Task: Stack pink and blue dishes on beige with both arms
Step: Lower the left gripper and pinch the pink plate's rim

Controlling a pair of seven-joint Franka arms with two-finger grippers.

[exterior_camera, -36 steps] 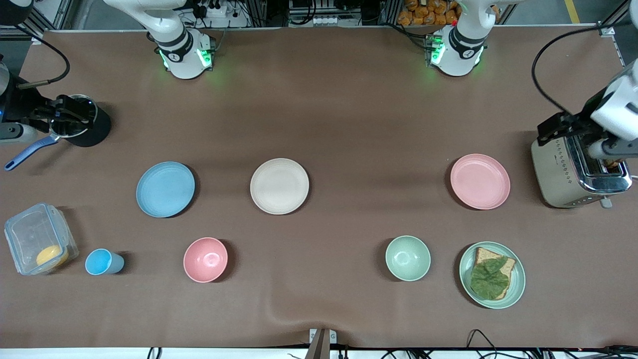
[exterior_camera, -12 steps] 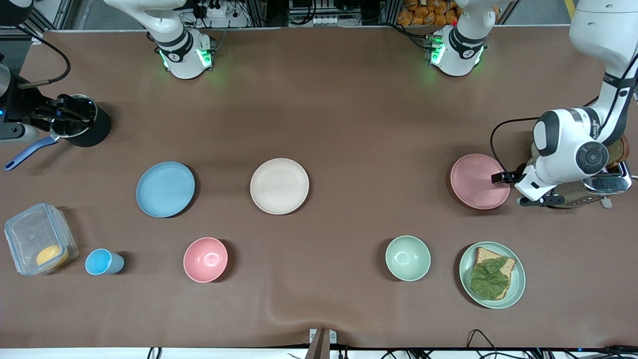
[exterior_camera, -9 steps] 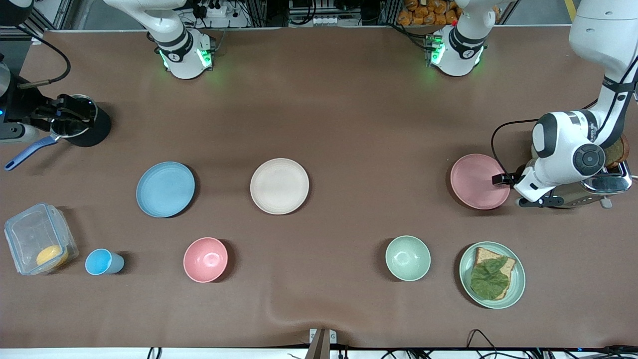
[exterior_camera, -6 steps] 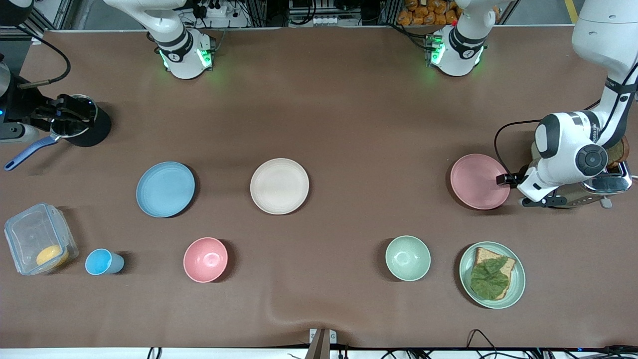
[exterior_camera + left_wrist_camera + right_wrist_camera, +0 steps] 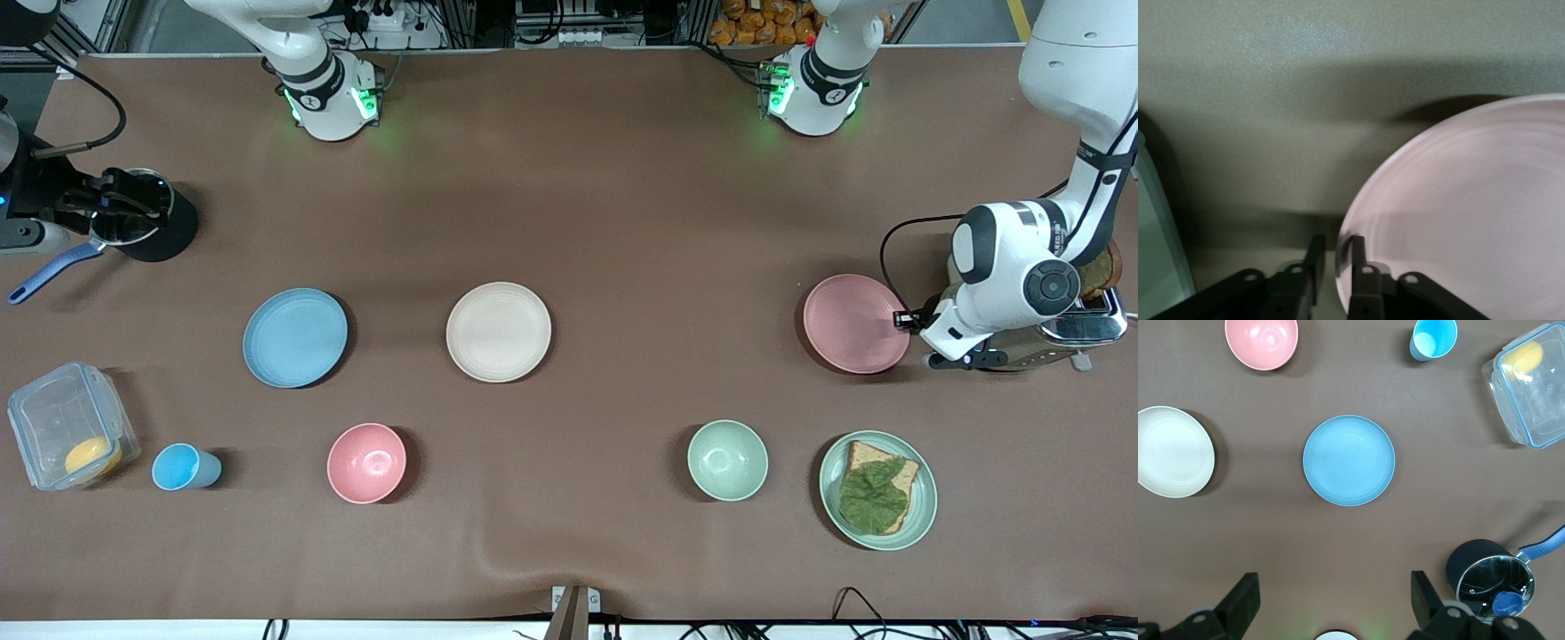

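The pink plate lies flat on the table toward the left arm's end, next to the toaster. My left gripper is down at its rim on the toaster's side. In the left wrist view the left gripper is closing on the pink plate, with one finger inside the rim and one outside. The beige plate sits mid-table. The blue plate lies beside it toward the right arm's end. My right gripper waits over the black pot, wide open and empty.
The toaster stands right against my left wrist. Nearer the front camera are a green plate with toast and lettuce, a green bowl, a pink bowl, a blue cup and a clear box. The black pot sits at the right arm's end.
The left arm swung from the toaster down to the pink plate's rim, then eased slightly toward the toaster. The plate has not moved. The right arm stayed still.
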